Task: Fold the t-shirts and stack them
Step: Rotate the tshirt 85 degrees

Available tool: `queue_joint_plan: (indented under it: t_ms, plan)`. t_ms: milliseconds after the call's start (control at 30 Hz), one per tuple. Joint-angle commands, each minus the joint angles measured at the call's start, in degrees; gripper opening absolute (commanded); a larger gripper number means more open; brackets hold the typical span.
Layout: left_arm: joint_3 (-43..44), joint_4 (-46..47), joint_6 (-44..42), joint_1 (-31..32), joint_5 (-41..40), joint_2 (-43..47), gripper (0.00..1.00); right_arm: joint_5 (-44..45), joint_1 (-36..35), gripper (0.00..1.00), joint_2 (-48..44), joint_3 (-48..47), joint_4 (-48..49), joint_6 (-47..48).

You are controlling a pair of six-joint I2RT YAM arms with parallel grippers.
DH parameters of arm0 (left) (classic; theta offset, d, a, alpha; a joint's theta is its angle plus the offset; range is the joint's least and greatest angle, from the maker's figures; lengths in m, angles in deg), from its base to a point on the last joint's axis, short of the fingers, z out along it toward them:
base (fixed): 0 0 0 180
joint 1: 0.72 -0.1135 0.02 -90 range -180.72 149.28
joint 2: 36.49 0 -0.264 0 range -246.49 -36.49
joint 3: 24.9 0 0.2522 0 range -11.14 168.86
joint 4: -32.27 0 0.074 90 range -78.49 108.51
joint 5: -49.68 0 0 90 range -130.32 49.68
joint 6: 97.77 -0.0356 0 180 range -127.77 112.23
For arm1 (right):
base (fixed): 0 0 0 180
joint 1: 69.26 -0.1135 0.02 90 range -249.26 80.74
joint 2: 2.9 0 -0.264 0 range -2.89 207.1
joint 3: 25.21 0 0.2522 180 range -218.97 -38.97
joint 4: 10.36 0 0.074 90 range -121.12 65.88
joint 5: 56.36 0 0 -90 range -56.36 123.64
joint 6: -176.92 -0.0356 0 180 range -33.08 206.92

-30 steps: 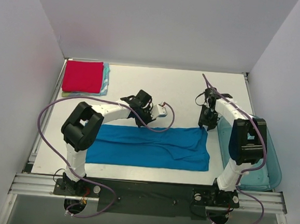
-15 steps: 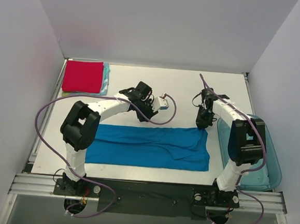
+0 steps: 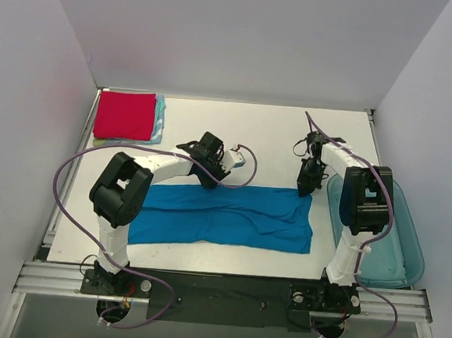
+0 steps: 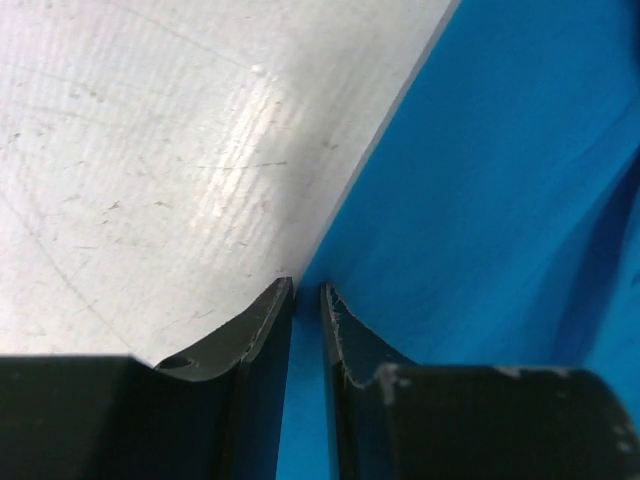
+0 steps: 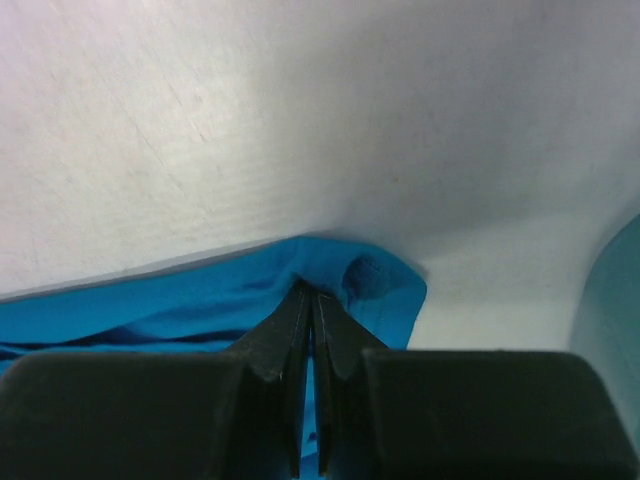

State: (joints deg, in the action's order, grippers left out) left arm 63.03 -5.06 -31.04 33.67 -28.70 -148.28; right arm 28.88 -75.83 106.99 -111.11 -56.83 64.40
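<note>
A bright blue t-shirt (image 3: 230,216) lies as a long folded band across the near half of the table. My left gripper (image 3: 209,179) is slightly open at its far edge, left of the middle; the wrist view shows blue cloth (image 4: 480,200) between the nearly closed jaws of the left gripper (image 4: 306,290). My right gripper (image 3: 306,189) is shut on the shirt's far right corner, where the cloth (image 5: 370,285) bunches round the right gripper's tips (image 5: 312,292). A folded red t-shirt (image 3: 124,115) lies on a stack at the far left, with a light teal one (image 3: 159,121) showing under it.
A translucent blue plastic bin (image 3: 396,245) stands at the table's right edge beside the right arm. The white table (image 3: 268,137) has bare surface beyond the blue shirt. Purple cables loop from both arms. A metal rail (image 3: 217,286) runs along the near edge.
The right gripper has come down onto the blue shirt's far edge and shut on it, while the left has opened slightly. The shirt's far edge has shifted slightly away and its right end slightly left, and both have wrinkled slightly.
</note>
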Motion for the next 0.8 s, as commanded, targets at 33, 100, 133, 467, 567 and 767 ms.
queue_joint_plan:
  t_ms: [33,100,133,467,567,767]
  plan:
    - [-1.7,0.5,2.0,-2.2,-7.0,-0.5,0.27,0.8,0.9,0.0,7.9,-9.8,-3.1,2.4]
    - [-2.2,0.5,1.9,-2.7,-4.2,1.0,0.32,-2.4,0.2,0.0,9.4,-14.2,-3.5,4.6]
    - [-2.2,0.3,1.1,-2.7,-1.3,2.2,0.36,-3.1,-0.4,0.0,9.6,-15.9,-3.9,5.5]
    - [7.7,-9.7,-0.9,-3.4,4.6,4.7,0.48,1.4,-3.8,0.1,-4.1,-20.7,-6.5,6.9]
    - [9.0,-11.2,-1.1,-3.9,4.2,5.5,0.48,0.2,-5.9,0.0,-8.1,-15.4,-6.1,5.1]
    - [8.5,-12.0,-0.6,-5.1,3.4,7.5,0.49,-2.5,-8.8,0.0,-9.3,-1.8,-3.3,-0.7]
